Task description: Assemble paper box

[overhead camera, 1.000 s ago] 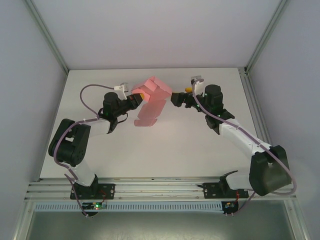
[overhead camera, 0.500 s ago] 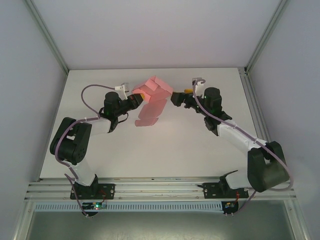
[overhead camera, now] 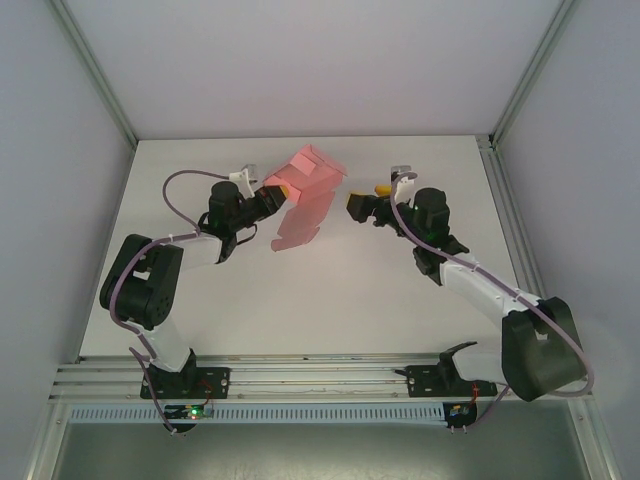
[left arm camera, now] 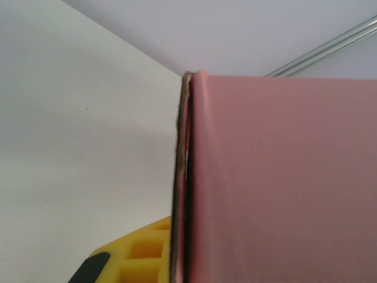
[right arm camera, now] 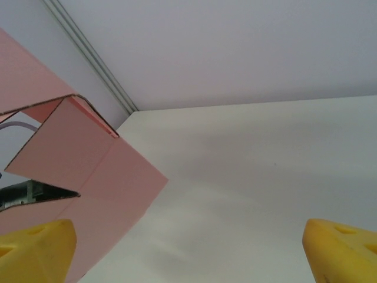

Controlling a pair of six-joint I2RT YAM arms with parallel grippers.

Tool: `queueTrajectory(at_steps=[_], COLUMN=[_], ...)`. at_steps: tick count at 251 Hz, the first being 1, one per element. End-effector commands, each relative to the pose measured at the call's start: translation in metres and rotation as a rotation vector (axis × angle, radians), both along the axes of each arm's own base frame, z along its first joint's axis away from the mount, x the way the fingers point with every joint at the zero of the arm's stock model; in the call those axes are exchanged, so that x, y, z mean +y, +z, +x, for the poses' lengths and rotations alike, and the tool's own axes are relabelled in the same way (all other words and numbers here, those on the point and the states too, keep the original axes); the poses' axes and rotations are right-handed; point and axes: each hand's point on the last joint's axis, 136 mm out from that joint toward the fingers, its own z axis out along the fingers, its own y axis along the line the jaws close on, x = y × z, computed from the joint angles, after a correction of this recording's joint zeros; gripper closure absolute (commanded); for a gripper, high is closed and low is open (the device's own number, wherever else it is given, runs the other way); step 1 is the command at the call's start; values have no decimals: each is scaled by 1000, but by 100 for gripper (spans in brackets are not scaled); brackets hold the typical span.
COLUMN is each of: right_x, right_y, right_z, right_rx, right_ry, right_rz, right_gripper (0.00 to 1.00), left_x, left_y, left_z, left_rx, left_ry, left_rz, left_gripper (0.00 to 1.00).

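The paper box (overhead camera: 305,195) is a partly folded pink card, held up off the table at the back middle, with its flaps hanging down. My left gripper (overhead camera: 273,191) is shut on its left edge. In the left wrist view the pink card (left arm camera: 277,177) stands edge-on right in front of the camera, beside one yellow finger (left arm camera: 132,253); the other finger is hidden behind it. My right gripper (overhead camera: 368,197) stands open just right of the box, apart from it. The right wrist view has the box (right arm camera: 76,177) at the left, beyond the gap of my right gripper (right arm camera: 188,253), which holds nothing.
The white table (overhead camera: 330,300) is bare in front of the arms. Enclosure walls and a metal frame post (right arm camera: 88,56) stand close behind the box. A light purple cable (overhead camera: 185,180) loops over the left arm.
My right gripper has drawn back to the right, off the box's right edge. The box has tilted a little in my left gripper, which stays shut.
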Motion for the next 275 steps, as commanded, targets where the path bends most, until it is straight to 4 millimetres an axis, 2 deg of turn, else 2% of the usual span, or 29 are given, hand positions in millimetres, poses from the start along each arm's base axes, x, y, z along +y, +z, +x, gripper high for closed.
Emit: queueTrajectory(at_steps=[1,37,70,133,175,212,275], right_x=[11,18,22,37,45,57,49], right_y=[25,34,33,27,11,-18,-60], right_z=[7,12,17,16,21,21,6], right_rx=[-110,-144,-159,-208,-180,-87,-39], right_ry=[36,51,48,60,33,93,124], right_rz=[-49,-65,-98,-229,-294,-377,-646], right_gripper=[2,2,2,2,2,2,2], left_x=[1,-4,-10,-15,-19,-23,-19], left_y=[10,9,11,9,7,13,20], left_z=[3,0,-4,-9,-9,-12,-10], left_rx=[-13,-13,-36,-61,-70,-103,-149], left_ry=[-21,-59,-107,-151,-157,-179,-164], left_rz=[-8,-7,2,31,63,62,130], left_gripper=[100,100,100,100,100,100,100])
